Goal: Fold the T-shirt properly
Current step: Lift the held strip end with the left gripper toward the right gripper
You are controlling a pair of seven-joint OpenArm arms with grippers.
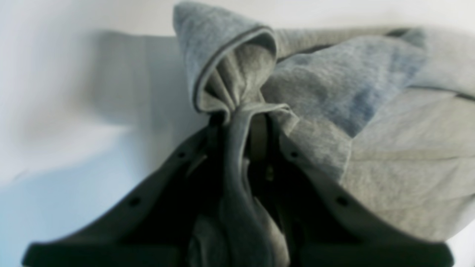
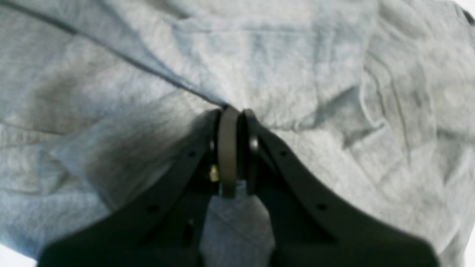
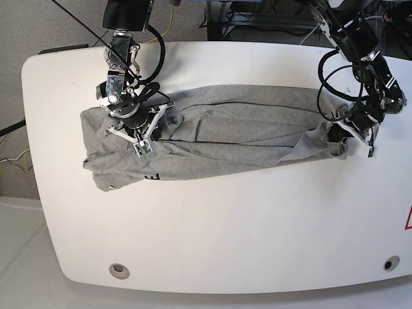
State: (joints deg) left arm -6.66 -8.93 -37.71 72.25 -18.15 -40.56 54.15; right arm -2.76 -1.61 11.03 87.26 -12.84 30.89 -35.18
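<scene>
Left gripper [image 1: 241, 122] jaws clamped on bunched T-shirt [image 3: 225, 138] edge, right gripper [image 2: 233, 115] jaws closed against cloth.

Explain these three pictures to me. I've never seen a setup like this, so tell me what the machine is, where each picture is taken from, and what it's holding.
This is a robot with two arms, working at a white table. The wide picture looks down on the whole table from above. The other two come from small cameras mounted at each arm's wrist, so the dark shapes at the bottom of each are that arm's own pincers.

A grey T-shirt lies bunched lengthwise across the table, with a bit of black lettering showing at its lower edge.

The left gripper, on the right side of the overhead picture, is shut on a gathered bunch of the shirt's fabric at that end. The right gripper, at the other end, is shut and pinches a fold of the cloth.
</scene>
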